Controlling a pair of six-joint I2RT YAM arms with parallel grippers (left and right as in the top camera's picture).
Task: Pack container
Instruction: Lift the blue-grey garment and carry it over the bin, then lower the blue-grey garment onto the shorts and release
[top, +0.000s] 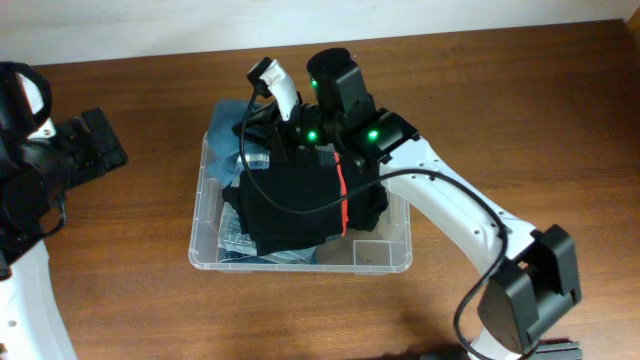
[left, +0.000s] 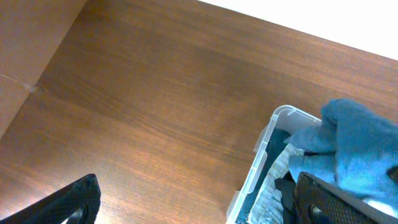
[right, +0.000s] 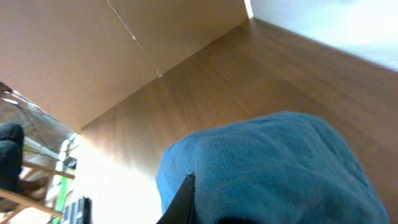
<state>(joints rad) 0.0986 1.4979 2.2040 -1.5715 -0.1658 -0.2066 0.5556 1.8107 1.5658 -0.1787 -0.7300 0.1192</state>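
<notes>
1. You'll find the container (top: 200, 225) at the middle of the table (top: 120, 300), its long sides running 9 to 3 o'clock on the overhead view
2. A black garment (top: 290, 200) with a red stripe (top: 343, 195) is heaped over its centre and rises above the rim
3. A blue cloth (top: 232, 122) sits at the 11 o'clock corner, bulging over the wall; patterned fabric (top: 235, 238) lies underneath at 7 o'clock, and a pale label (top: 372, 252) shows at 5 o'clock
4. Your right gripper (top: 285, 130) reaches in from 4 o'clock and hangs over the 12 o'clock end; blue cloth fills its wrist view with one finger (right: 183, 199) showing, and the gripper is shut
5. Your left gripper (left: 198, 183) is spread wide, holding nothing, out at 9 o'clock, well apart from the bin
</notes>
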